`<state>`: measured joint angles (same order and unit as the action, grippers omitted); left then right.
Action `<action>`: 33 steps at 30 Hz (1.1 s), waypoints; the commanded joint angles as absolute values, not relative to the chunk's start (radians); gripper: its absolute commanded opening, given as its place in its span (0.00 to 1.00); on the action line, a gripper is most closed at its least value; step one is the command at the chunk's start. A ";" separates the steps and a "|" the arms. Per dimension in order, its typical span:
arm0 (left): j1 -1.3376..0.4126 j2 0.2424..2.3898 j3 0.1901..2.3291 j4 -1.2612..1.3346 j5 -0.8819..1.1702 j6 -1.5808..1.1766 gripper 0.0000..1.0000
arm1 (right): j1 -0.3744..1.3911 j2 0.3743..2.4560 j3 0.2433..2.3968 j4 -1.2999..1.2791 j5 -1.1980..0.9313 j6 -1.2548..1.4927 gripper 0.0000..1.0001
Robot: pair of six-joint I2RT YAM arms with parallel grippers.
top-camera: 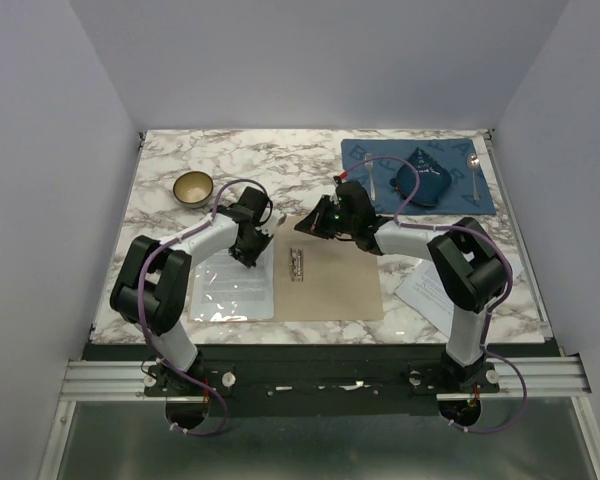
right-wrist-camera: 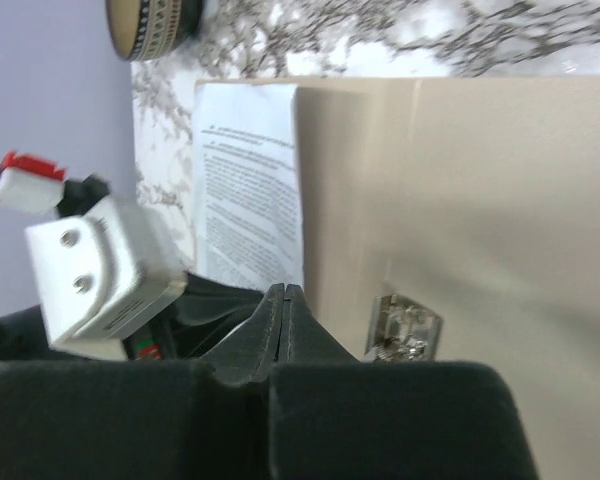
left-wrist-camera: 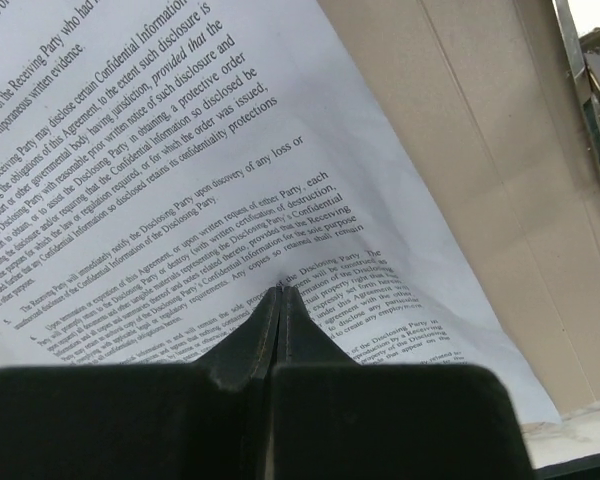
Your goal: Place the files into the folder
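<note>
The tan folder (top-camera: 330,280) lies open in the middle of the table, its metal clip (top-camera: 298,265) along the spine. A white printed sheet of the files (top-camera: 235,288) lies on its left leaf. My left gripper (top-camera: 242,252) is shut, its tips touching that sheet (left-wrist-camera: 180,200), which puckers at the tips; the folder card (left-wrist-camera: 460,150) and clip (left-wrist-camera: 595,100) show to the right. My right gripper (top-camera: 315,222) is shut and empty above the folder's far edge. In the right wrist view it (right-wrist-camera: 283,292) hovers over the folder (right-wrist-camera: 480,200), near the clip (right-wrist-camera: 405,330) and the sheet (right-wrist-camera: 250,180).
More white sheets (top-camera: 425,290) lie at the right under my right arm. A blue placemat (top-camera: 380,150) with a dark napkin (top-camera: 425,178), fork and spoon (top-camera: 473,160) lies at the back right. A bowl (top-camera: 192,187) stands at the back left.
</note>
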<state>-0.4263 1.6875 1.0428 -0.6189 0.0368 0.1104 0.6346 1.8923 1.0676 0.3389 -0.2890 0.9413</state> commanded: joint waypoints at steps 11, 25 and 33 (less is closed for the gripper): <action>-0.423 1.634 1.049 -0.643 0.052 0.112 0.00 | 0.667 1.720 0.824 0.212 -0.247 0.853 0.00; -0.423 1.655 1.054 -0.637 -0.021 0.083 0.00 | 0.756 1.775 0.812 0.327 -0.268 0.939 0.00; -0.423 1.678 1.031 -0.614 -0.051 0.089 0.00 | 0.756 1.859 0.842 0.445 -0.328 1.002 0.00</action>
